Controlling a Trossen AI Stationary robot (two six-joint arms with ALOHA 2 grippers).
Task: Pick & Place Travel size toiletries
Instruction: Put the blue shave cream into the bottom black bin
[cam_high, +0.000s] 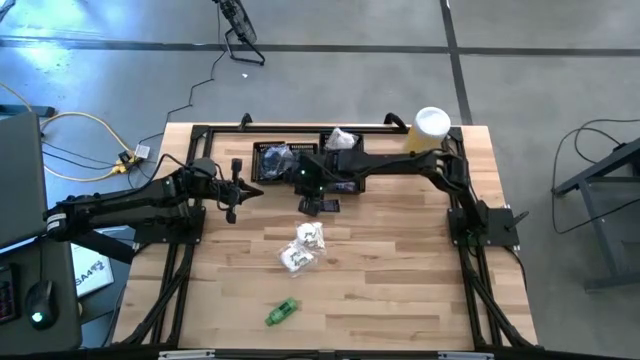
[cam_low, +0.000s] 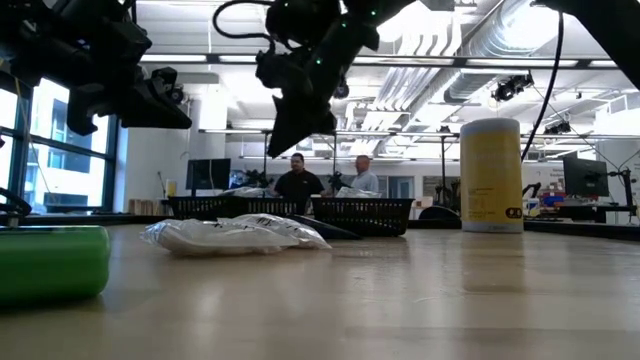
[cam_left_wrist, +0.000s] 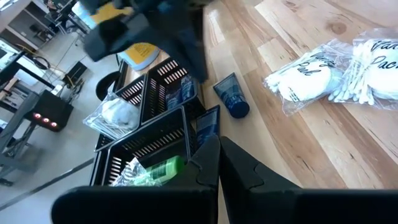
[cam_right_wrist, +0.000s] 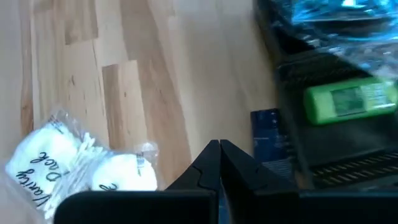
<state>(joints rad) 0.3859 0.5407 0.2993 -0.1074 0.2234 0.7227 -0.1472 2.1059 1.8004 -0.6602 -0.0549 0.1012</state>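
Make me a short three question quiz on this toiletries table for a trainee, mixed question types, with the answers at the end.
1. True or false: the right gripper is shut with nothing between its fingers.
2. Multiple choice: where does the green tube that is outside the mesh trays lie? A) beside the yellow cylinder B) alone on the wood, at the table edge farthest from the trays C) on top of the white sachets
3. Fill in: the dark blue tube lies on the table just outside the ____.

Key
1. True. The left gripper is shut and empty too.
2. B
3. mesh trays
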